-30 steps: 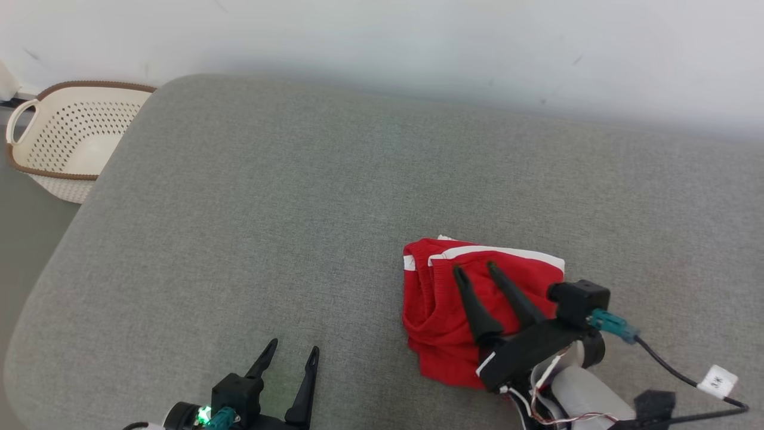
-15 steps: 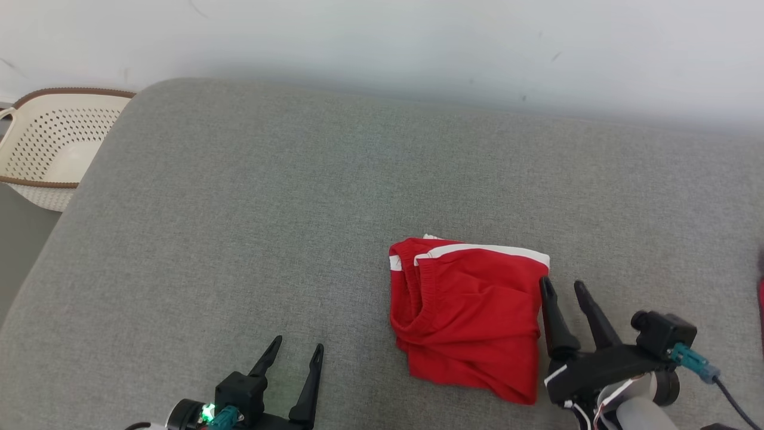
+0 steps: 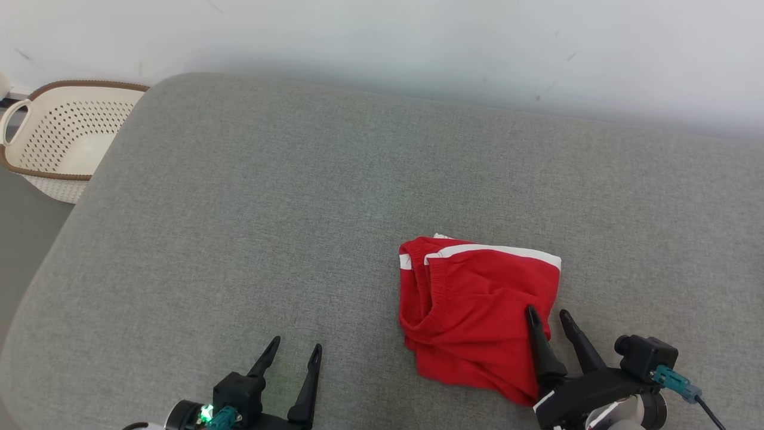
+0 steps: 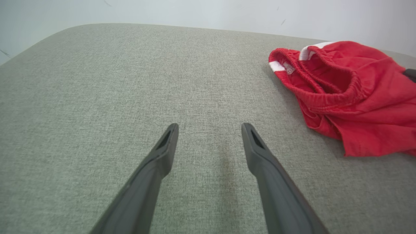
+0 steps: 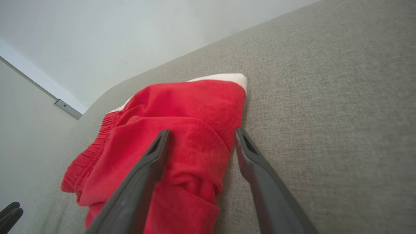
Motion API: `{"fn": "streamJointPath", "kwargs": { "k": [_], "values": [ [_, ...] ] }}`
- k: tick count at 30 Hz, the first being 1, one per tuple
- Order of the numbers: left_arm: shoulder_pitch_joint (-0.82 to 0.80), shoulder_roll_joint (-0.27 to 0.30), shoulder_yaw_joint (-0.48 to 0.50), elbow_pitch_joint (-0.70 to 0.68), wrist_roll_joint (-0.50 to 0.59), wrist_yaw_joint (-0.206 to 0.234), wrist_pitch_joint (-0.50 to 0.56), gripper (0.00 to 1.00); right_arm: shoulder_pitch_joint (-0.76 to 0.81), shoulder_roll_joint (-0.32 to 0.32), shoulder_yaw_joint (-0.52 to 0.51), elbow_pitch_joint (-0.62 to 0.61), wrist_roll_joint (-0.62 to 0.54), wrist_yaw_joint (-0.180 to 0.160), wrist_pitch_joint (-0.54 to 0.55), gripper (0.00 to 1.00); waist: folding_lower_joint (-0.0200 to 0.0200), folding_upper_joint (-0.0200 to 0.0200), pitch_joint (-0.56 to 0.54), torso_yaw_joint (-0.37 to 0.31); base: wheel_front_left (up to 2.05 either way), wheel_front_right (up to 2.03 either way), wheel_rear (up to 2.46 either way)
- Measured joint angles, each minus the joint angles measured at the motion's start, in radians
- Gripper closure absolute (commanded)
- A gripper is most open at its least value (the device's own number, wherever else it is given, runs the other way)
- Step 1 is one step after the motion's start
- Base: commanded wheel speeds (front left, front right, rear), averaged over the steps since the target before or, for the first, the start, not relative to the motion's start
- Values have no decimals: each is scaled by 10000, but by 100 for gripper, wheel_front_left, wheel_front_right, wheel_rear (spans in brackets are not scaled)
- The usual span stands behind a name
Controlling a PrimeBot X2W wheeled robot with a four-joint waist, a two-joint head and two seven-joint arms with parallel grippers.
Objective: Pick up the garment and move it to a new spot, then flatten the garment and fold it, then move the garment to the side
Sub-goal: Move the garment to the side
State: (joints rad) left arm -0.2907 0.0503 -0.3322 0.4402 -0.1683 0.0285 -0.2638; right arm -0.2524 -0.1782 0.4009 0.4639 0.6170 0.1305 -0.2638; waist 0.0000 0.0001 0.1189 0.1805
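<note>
My right gripper (image 3: 547,312) stands with fingers apart astride the right edge of the red garment (image 3: 471,298), which lies seemingly folded, near-right on the grey cushion (image 3: 268,209), so I can pinch it aside (my left gripper (image 3: 296,344) idles, fingers spread, near left).
</note>
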Motion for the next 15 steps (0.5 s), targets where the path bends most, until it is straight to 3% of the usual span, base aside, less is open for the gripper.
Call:
{"fn": "streamJointPath", "kwargs": {
  "k": [15],
  "values": [
    [2,-2,-13,-17,-71,12,0,0,203,54,153,127,77,2,0,0,0,0,21,-58,0,0,0]
  ]
}}
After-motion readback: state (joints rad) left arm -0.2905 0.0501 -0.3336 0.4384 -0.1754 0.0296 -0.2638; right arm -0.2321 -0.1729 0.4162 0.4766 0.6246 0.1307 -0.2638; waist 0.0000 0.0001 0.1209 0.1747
